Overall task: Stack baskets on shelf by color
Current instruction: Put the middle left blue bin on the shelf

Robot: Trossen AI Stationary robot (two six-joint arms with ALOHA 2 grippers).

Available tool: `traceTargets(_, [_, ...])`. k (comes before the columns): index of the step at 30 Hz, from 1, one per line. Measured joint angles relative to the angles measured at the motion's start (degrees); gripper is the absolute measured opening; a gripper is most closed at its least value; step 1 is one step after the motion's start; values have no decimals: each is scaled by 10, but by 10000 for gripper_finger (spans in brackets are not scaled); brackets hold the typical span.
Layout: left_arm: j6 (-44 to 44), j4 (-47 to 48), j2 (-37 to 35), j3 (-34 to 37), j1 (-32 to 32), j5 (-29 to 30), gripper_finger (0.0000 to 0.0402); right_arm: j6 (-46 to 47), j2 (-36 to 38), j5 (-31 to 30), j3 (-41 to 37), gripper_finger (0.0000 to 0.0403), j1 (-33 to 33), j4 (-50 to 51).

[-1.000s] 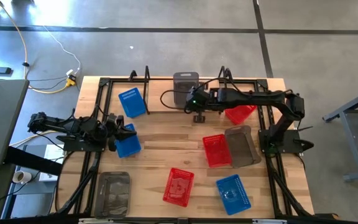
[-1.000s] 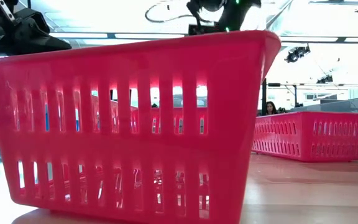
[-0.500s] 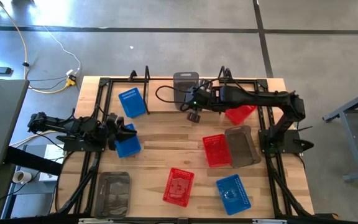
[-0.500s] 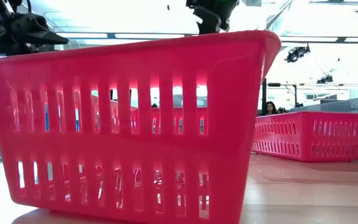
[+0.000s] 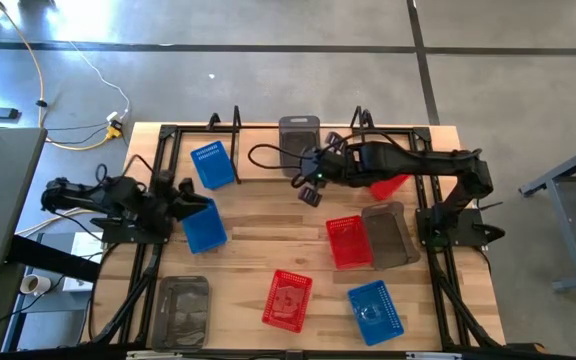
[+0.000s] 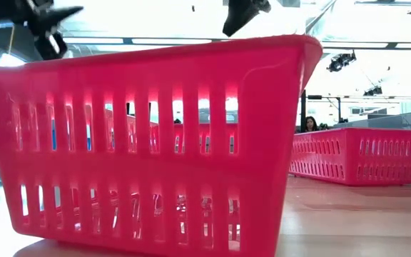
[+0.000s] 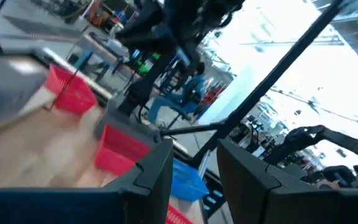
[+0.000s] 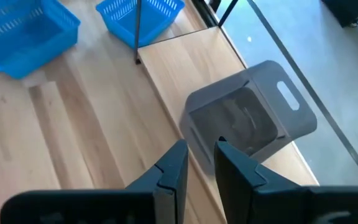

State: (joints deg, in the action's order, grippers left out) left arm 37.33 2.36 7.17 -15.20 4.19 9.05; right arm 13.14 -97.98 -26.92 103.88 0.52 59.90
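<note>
right gripper (image 5: 311,186) hovers by the grey basket (image 5: 299,134) on the far shelf (image 5: 258,165), jaws slightly apart, empty; left gripper (image 5: 190,205) jaws are part open above a blue basket (image 5: 205,228), empty.

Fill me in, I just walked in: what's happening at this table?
Two robot arms are sorting baskets by colour. One grey basket sits on the shelf, one blue basket on the table beside it. The right gripper, empty, hangs by the grey one. The left gripper is at another blue basket on the table. Red, grey and blue ones lie scattered.
</note>
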Motion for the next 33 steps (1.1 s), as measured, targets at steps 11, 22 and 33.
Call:
traceTargets(11, [-41, 276, 181, -190, 0, -10, 117, 4, 0, 6, 16, 67, 7, 49])
traceTargets(22, [-42, 425, 332, -254, 18, -95, 117, 4, 0, 7, 16, 67, 7, 72])
traceTargets(33, [17, 445, 455, -254, 133, -68, 117, -1, 0, 10, 16, 67, 7, 73])
